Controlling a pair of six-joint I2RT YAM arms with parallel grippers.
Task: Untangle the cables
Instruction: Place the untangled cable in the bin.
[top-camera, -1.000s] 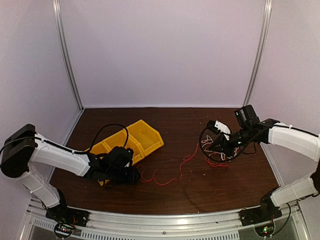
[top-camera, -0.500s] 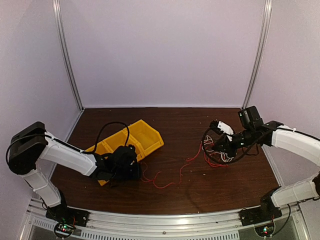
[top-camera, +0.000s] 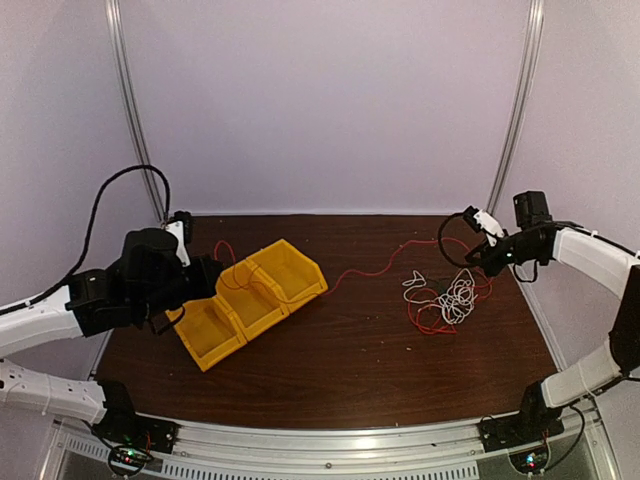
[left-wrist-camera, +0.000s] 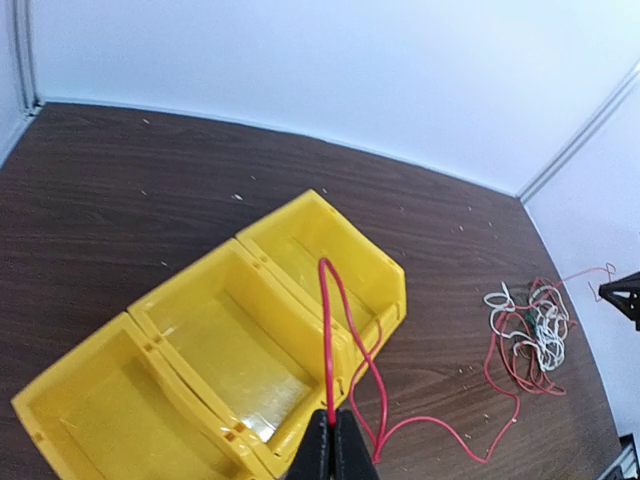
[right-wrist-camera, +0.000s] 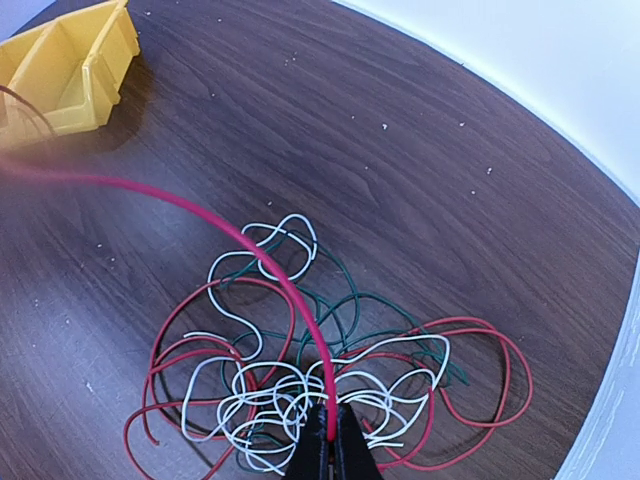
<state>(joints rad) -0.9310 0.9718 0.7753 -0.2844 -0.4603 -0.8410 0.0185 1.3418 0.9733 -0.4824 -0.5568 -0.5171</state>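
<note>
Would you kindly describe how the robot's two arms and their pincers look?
The left arm and right arm have smooth white link shells joined by black joints. A thick black cable loops off the left arm. The left pincer and right pincer have slim dark fingers.

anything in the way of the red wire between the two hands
Partly. The red wire, pinched by the left hand and the right hand, crosses over the yellow bins near the left hand and could snag their rim. On the right it passes above the pile of loose wires.
</note>
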